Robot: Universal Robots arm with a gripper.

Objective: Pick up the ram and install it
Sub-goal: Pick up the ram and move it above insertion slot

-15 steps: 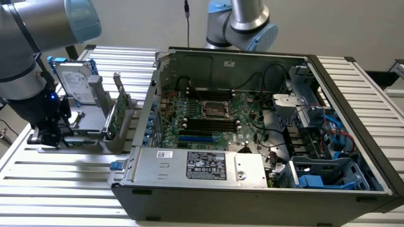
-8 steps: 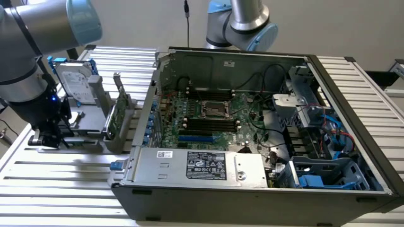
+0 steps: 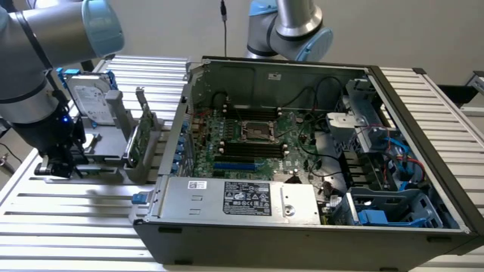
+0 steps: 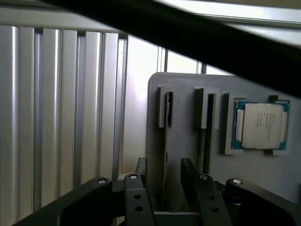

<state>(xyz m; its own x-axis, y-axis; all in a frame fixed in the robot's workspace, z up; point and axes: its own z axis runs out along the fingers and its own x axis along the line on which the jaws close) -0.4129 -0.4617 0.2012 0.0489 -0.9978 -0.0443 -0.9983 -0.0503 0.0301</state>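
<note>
The ram point(image 4: 165, 141) stands on edge in a slot of the grey holder point(image 4: 183, 94), showing as a thin dark strip. A second thin stick point(image 4: 205, 136) stands in the neighbouring slot. My gripper point(image 4: 164, 165) is open just over the holder. Its black fingers point(image 4: 141, 169) straddle the first stick, with a gap on each side. In the exterior view my gripper point(image 3: 64, 164) hangs low at the left, over the holder point(image 3: 106, 170) on the slatted table. The open computer case point(image 3: 302, 158) lies to its right, with black memory slots point(image 3: 250, 148) on the motherboard.
A processor chip point(image 4: 261, 125) lies in a recess of the holder beside the slots. A hard drive point(image 3: 90, 102) in a blue frame and a green card point(image 3: 140, 136) with a metal bracket stand on the holder. A second robot arm point(image 3: 291, 28) rises behind the case.
</note>
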